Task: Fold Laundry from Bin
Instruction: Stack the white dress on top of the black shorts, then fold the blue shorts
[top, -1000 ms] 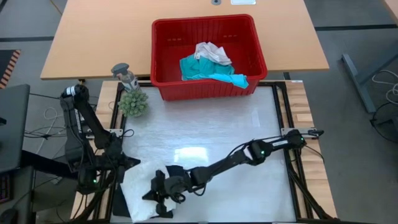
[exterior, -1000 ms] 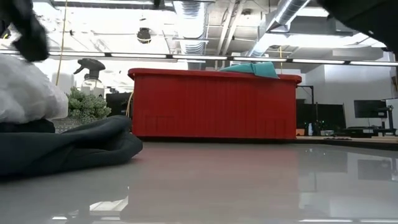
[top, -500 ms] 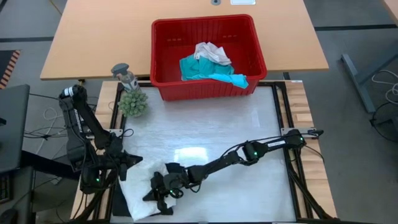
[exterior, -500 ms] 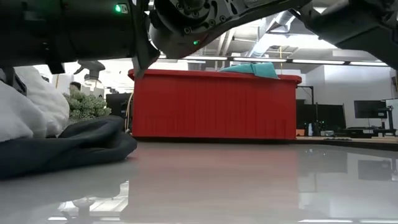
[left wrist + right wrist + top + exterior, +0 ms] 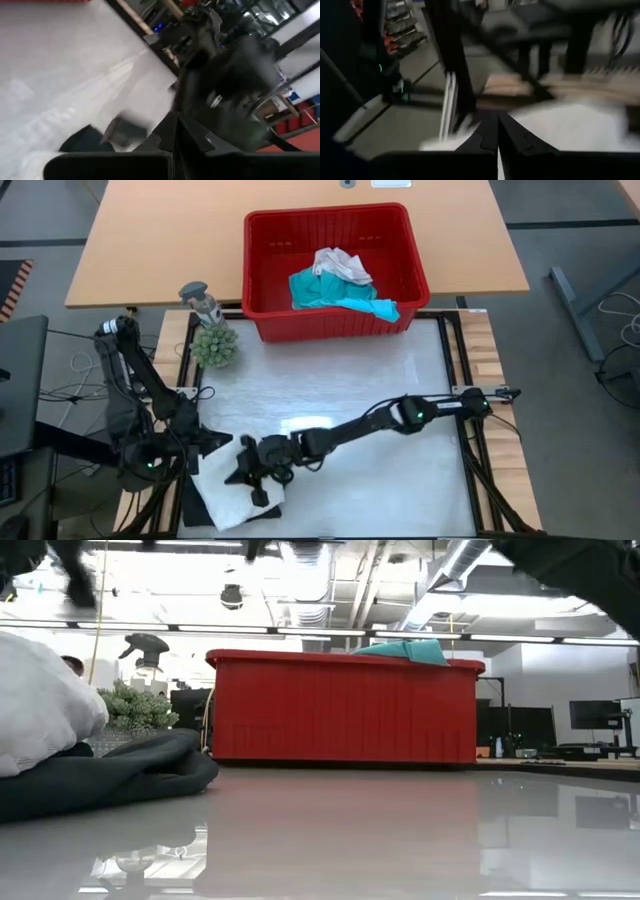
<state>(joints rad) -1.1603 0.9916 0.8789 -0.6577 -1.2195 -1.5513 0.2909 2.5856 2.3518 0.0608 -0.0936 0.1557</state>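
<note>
The red bin (image 5: 335,275) stands at the table's far edge with a teal garment (image 5: 335,292) and a white one (image 5: 340,265) inside; the teal one shows over the rim (image 5: 410,650). Near the table's front left corner a white cloth (image 5: 235,498) lies on a black cloth (image 5: 110,775). My right gripper (image 5: 245,480) is shut and hovers over the white cloth (image 5: 575,130), with nothing between its fingers (image 5: 498,120). My left gripper (image 5: 222,442) is shut beside the pile's left edge, raised above the table (image 5: 176,120).
A small green plant (image 5: 214,345) and a spray bottle (image 5: 200,300) stand at the table's far left, beside the bin. The glossy white tabletop (image 5: 380,390) lies bare between the bin and the pile. A wooden desk (image 5: 150,240) lies behind the bin.
My right gripper dipped low over the pile, then rose and drew a little toward the far edge. My left gripper has risen slightly and tipped upward. The white and black cloths have shifted a little.
</note>
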